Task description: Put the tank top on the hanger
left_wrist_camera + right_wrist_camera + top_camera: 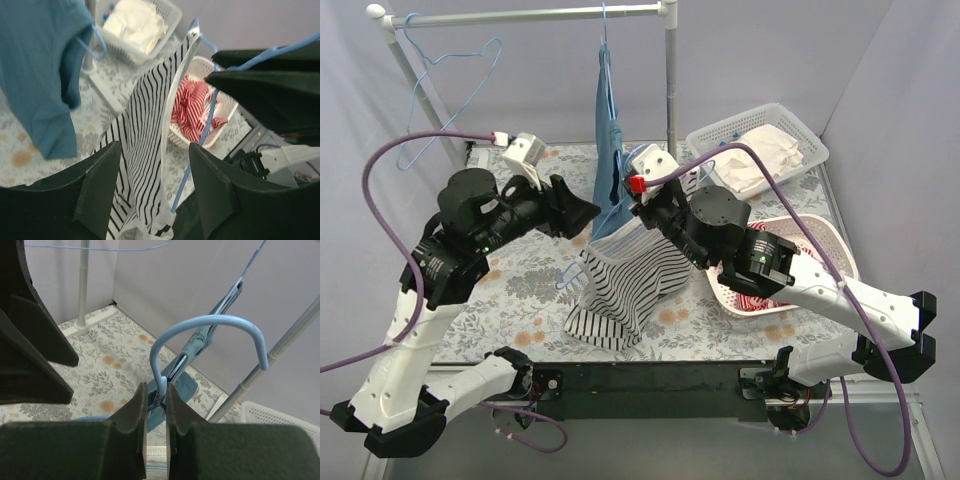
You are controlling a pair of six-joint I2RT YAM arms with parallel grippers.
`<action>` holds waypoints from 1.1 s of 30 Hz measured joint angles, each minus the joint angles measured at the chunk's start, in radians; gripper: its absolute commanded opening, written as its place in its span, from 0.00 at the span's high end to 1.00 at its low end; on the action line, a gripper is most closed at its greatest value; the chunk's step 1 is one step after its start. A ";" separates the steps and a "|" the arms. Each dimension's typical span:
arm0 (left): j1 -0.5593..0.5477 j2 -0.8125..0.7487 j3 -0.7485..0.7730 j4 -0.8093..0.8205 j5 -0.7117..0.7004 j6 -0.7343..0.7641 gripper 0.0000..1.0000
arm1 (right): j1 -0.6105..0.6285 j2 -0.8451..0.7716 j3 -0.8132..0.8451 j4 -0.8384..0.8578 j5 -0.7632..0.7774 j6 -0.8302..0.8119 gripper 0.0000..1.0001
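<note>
The tank top (628, 282), white with thin black stripes, hangs from the light-blue hanger (210, 324), its lower end resting on the table. My right gripper (640, 203) is shut on the hanger's neck just below the hook, as the right wrist view (156, 394) shows. My left gripper (586, 216) is open beside the top's upper left. In the left wrist view (155, 192) the tank top (142, 145) hangs between the spread fingers without touching them. A hanger wire (201, 142) runs down beside it into the fabric.
A teal-blue garment (610, 150) hangs from the rail (520, 15) just behind the grippers. A spare hanger (450, 80) hangs at the rail's left. A white basket (805, 135) of white cloth stands back right. A basket (835, 240) with a red-and-white striped garment (192, 105) is on the right.
</note>
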 measured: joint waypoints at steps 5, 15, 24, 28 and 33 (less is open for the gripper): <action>0.000 -0.023 -0.102 -0.060 0.054 0.008 0.48 | -0.017 -0.001 -0.041 -0.001 -0.002 0.027 0.99; 0.000 -0.132 -0.203 -0.077 0.101 0.017 0.48 | -0.075 0.000 -0.084 -0.014 -0.068 0.090 0.99; 0.000 -0.046 -0.252 -0.086 0.119 0.034 0.56 | -0.087 0.000 -0.084 -0.029 -0.114 0.112 0.99; -0.001 -0.019 -0.253 -0.089 0.121 0.037 0.69 | -0.093 0.000 -0.085 -0.050 -0.120 0.114 0.99; -0.001 -0.012 -0.266 -0.091 0.127 0.042 0.66 | -0.106 0.000 -0.085 -0.063 -0.126 0.126 0.99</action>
